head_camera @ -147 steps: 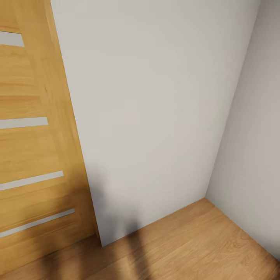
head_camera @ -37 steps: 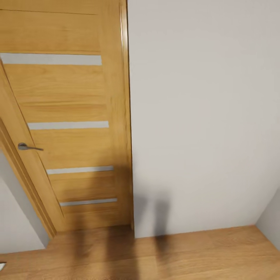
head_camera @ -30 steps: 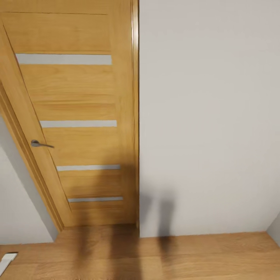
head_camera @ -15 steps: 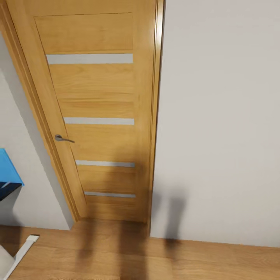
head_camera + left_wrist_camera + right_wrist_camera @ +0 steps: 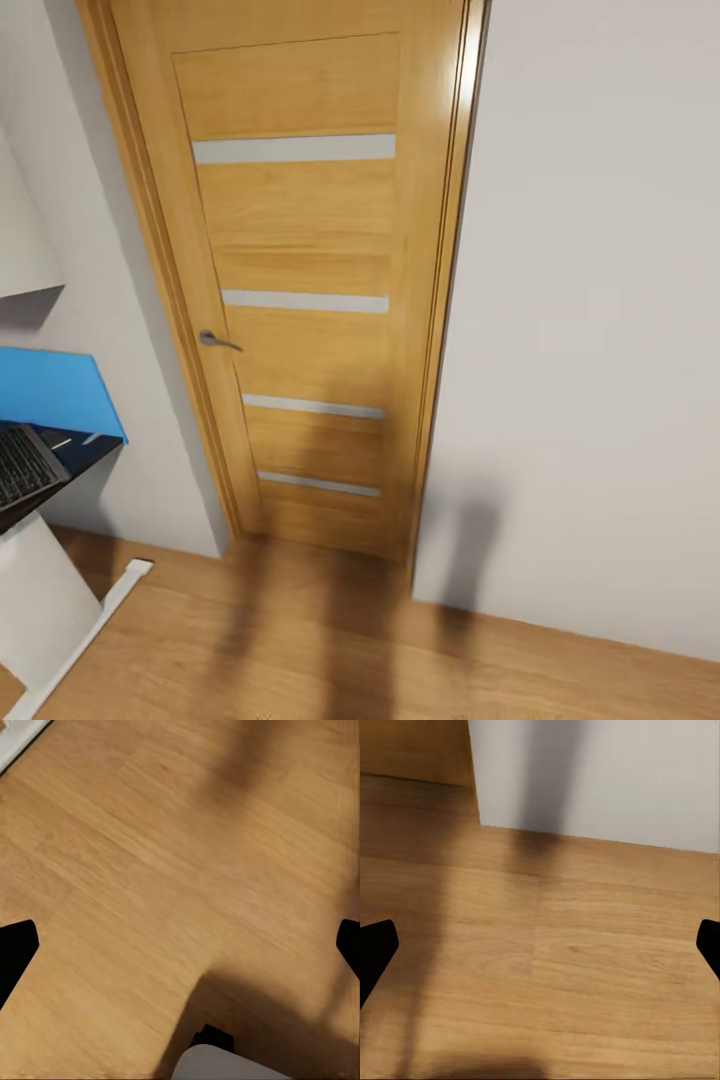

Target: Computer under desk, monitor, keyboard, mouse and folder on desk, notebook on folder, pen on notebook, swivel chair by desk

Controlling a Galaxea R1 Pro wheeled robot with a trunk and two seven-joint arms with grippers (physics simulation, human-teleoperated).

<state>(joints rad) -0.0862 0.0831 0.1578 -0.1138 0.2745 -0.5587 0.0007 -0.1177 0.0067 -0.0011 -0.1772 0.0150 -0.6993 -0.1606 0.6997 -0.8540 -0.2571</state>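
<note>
Head view: the oak door fills the centre; the bench corner, carrying the keyboard, sits at the far left edge. Risk: the base clips the white bench leg.

Left wrist view: left pincer spread, empty, over floor.

Right wrist view: right pincer spread, empty, near the wall.

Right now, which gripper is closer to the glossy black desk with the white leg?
Left, probably. The desk is on the robot's left; the left gripper hangs over floor near a white strip, likely its foot. The right gripper faces oak door and wall.
</note>
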